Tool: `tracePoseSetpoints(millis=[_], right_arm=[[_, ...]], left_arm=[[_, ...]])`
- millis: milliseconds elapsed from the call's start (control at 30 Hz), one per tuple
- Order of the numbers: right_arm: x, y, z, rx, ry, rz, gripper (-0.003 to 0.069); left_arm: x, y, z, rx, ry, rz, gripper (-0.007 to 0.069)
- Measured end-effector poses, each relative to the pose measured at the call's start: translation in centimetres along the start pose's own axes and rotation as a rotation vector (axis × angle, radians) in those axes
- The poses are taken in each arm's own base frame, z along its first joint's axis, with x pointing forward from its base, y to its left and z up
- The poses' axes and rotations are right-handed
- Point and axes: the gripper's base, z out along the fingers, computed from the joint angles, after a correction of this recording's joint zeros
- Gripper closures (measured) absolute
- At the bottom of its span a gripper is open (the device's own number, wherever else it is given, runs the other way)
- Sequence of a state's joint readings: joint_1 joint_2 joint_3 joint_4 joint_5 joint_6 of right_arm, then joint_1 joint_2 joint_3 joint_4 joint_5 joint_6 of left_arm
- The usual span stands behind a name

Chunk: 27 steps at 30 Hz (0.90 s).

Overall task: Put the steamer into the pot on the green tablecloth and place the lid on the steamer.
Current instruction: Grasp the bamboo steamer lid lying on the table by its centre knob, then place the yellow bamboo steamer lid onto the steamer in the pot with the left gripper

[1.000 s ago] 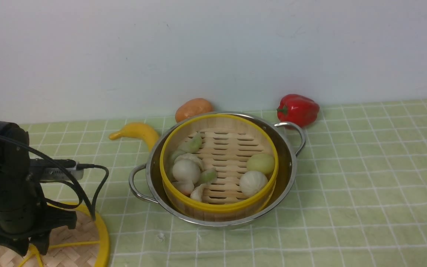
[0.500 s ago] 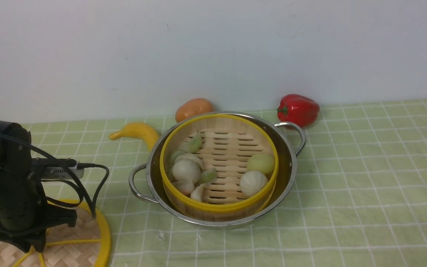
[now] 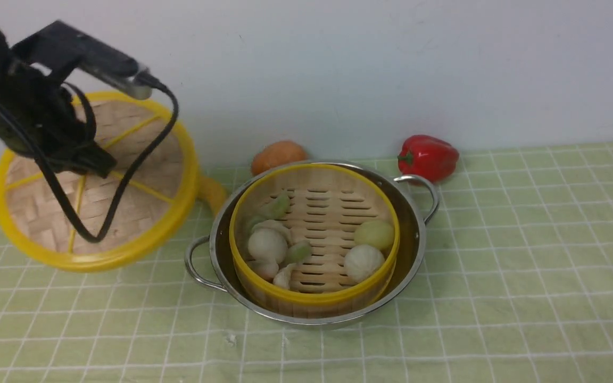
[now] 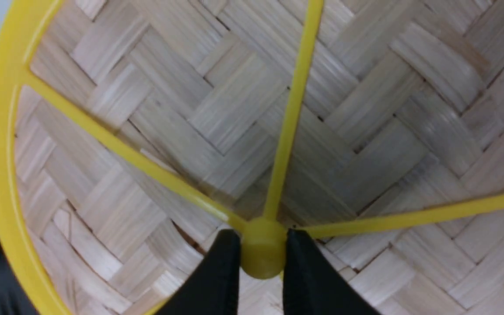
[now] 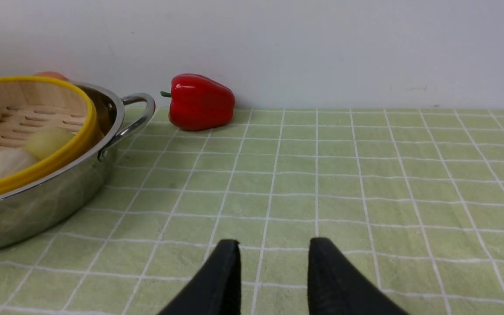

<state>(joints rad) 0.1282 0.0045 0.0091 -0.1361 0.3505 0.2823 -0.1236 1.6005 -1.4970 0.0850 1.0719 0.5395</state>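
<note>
**Item 1, lid**: flat woven-bamboo disc with a yellow rim and spokes. It is held steeply tilted to the left of the pot, its woven face toward the front camera. Its lower edge is clear of the cloth.

**Item 2, left end effector**: black fingers clamped on either side of the lid's yellow centre hub, as the left wrist view shows.

**Item 3, steamer**: round bamboo basket with a yellow rim, seated inside the pot. On its slatted floor are a white bun, a pale yellow-green ball, and a cluster of white and greenish dumplings.

**Item 4, pot**: shiny steel with two loop handles, standing on the green tablecloth that covers the bench.

**Item 5, right end effector**: fingers apart with nothing between them, well above the cloth to the right of the pot.

**Item 6, sundries by the back wall:** a red bell pepper, an orange vegetable behind the pot, and a banana partly hidden by the lid.
</note>
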Motion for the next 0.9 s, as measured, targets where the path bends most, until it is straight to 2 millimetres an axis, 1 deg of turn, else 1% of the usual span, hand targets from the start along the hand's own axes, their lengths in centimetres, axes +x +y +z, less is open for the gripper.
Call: tracePoseSetpoints(millis=[33,133,167,200,233,267,300,333,367,400,500,633,767,900], right_arm=[[0.0,0.0,0.0,0.000,0.000,0.000,0.0419],[0.0,0.0,0.0,0.000,0.000,0.000,0.0419],[0.0,0.0,0.0,0.000,0.000,0.000,0.0419],[0.0,0.0,0.0,0.000,0.000,0.000,0.0419],[0.0,0.0,0.0,0.000,0.000,0.000,0.0419],[0.0,0.0,0.0,0.000,0.000,0.000,0.0419],[0.0,0.0,0.0,0.000,0.000,0.000,0.0419],[0.0,0.0,0.0,0.000,0.000,0.000,0.0419],[0.0,0.0,0.0,0.000,0.000,0.000,0.0419],[0.0,0.0,0.0,0.000,0.000,0.000,0.0419],[0.0,0.0,0.0,0.000,0.000,0.000,0.0419],[0.0,0.0,0.0,0.000,0.000,0.000,0.0419],[0.0,0.0,0.0,0.000,0.000,0.000,0.0419],[0.0,0.0,0.0,0.000,0.000,0.000,0.0419]], left_arm=[[-0.8,-0.8,-0.2,0.023,-0.025,0.077,0.0508],[-3.4,-4.3,-0.3,0.098,-0.101,0.404,0.0508],[-3.4,-4.3,-0.3,0.098,-0.101,0.404,0.0508],[-4.5,-6.3,-0.1,0.123,-0.129,0.557,0.0508],[-4.6,-6.5,0.0,0.125,-0.131,0.572,0.0508],[-5.3,-7.8,0.1,0.130,-0.153,0.651,0.0508],[-5.9,-8.7,0.5,0.123,-0.171,0.700,0.0508],[-6.1,-9.0,0.5,0.124,-0.176,0.711,0.0508],[-6.7,-9.8,0.9,0.112,-0.191,0.750,0.0508],[-6.8,-10.0,1.0,0.108,-0.194,0.759,0.0508],[-7.7,-11.0,2.3,0.092,-0.203,0.803,0.0508],[-8.4,-12.2,4.8,0.097,-0.186,0.840,0.0508],[-8.9,-13.0,6.7,0.102,-0.188,0.851,0.0508],[-9.1,-13.4,7.6,0.109,-0.183,0.855,0.0508]])
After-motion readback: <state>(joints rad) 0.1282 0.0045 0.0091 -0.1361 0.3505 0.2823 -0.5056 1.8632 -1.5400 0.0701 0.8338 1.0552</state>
